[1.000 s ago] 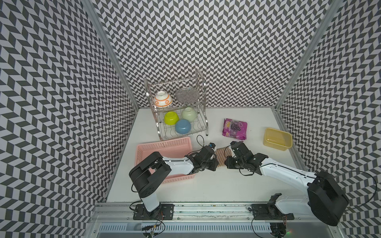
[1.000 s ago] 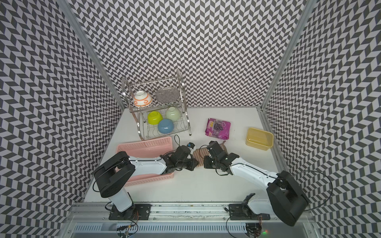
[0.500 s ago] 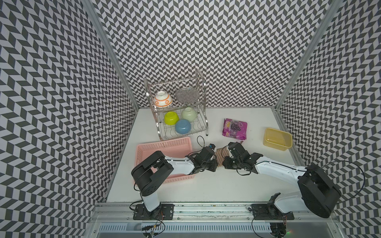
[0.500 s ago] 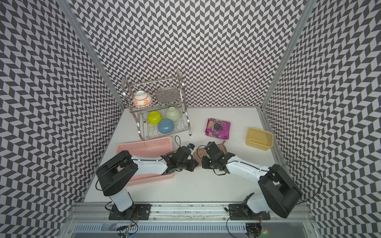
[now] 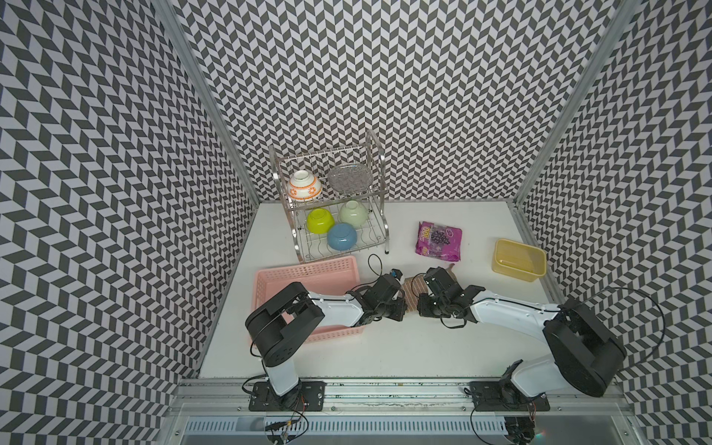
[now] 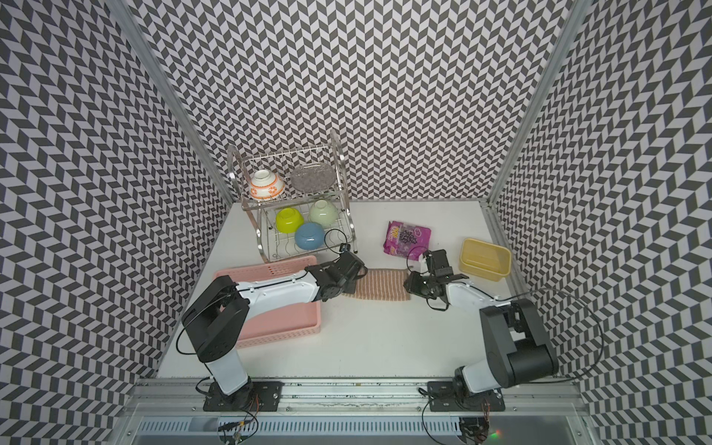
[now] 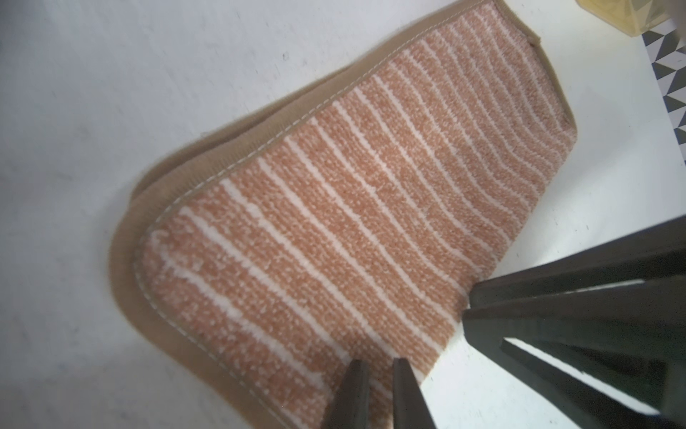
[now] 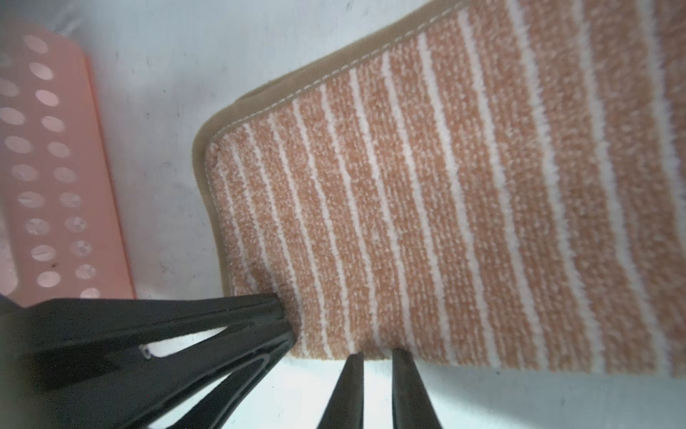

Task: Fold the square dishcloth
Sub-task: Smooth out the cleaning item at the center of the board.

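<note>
The square dishcloth (image 7: 352, 208) lies folded on the white table, tan with pale stripes and two layers of brown edging at its corner. My left gripper (image 7: 380, 362) is part open over it near that corner. My right gripper (image 8: 376, 353) is shut on the same folded edge (image 8: 445, 208) a short way along. Each wrist view shows the other arm's fingers (image 7: 557, 297) (image 8: 222, 315) on the cloth. In a top view the left gripper (image 5: 400, 308) and right gripper (image 5: 420, 308) nearly meet over a small patch of dishcloth (image 5: 410, 298). In a top view the dishcloth (image 6: 381, 285) is a strip between them.
A pink basket (image 5: 308, 266) sits under my left arm, close to the cloth. A wire dish rack (image 5: 379, 215) with bowls stands behind it. A purple packet (image 5: 439, 239) and a yellow tub (image 5: 516, 269) lie at the back right.
In a top view my right gripper has crept left toward the left gripper. In a top view the grippers stand farther apart than before, with the cloth stretched between them.
</note>
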Tool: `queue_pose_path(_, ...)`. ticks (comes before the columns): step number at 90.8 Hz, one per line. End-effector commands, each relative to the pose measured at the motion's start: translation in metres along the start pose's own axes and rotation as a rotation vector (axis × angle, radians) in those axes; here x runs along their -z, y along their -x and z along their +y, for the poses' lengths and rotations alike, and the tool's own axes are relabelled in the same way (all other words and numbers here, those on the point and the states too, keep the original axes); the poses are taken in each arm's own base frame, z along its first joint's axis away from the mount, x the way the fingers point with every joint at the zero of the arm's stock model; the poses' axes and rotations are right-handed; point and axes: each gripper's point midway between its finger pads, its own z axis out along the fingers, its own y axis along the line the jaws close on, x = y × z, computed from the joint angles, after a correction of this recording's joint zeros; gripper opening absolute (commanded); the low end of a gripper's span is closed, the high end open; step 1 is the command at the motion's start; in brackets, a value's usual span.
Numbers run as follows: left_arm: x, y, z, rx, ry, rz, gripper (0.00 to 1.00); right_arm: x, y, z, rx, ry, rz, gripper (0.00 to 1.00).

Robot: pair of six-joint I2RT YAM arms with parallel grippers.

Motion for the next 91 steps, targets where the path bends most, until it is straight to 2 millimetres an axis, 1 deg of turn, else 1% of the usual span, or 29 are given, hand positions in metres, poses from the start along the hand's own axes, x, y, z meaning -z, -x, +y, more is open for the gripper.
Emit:
queue_pose_path(1, -0.003, -0.003, 0.005, 0.003, 0.007, 0.004, 0.17, 0.013, 0.017, 0.02, 0.015, 0.063, -0.055, 0.17)
queue_pose_path(11, -0.004, -0.003, 0.005, 0.005, 0.007, 0.005, 0.17, 0.021, 0.023, 0.025, 0.018, 0.08, -0.081, 0.17)
queue_pose_path(16, -0.004, -0.003, 0.005, 0.004, 0.009, 0.005, 0.17, 0.021, 0.024, 0.025, 0.019, 0.075, -0.083, 0.17)
queue_pose_path(28, -0.003, -0.003, 0.005, 0.002, 0.011, 0.005, 0.17, 0.011, 0.024, 0.022, 0.019, 0.052, -0.066, 0.17)
queue_pose_path(36, -0.003, -0.003, 0.006, 0.002, 0.011, 0.005, 0.17, 0.005, 0.021, 0.019, 0.009, 0.036, -0.048, 0.17)
queue_pose_path(47, -0.002, -0.001, 0.005, 0.001, 0.01, -0.001, 0.17, 0.001, 0.017, 0.014, -0.005, 0.023, -0.04, 0.17)
queue_pose_path(61, -0.002, 0.001, 0.004, -0.001, 0.009, -0.005, 0.17, -0.001, 0.018, 0.003, -0.021, -0.019, -0.052, 0.17)
queue_pose_path(80, -0.004, -0.003, 0.008, 0.001, 0.018, 0.005, 0.17, -0.007, 0.021, -0.016, -0.05, -0.072, -0.059, 0.17)
queue_pose_path(91, -0.004, -0.003, 0.009, 0.0, 0.024, 0.005, 0.17, -0.006, 0.021, -0.024, -0.061, -0.079, -0.067, 0.17)
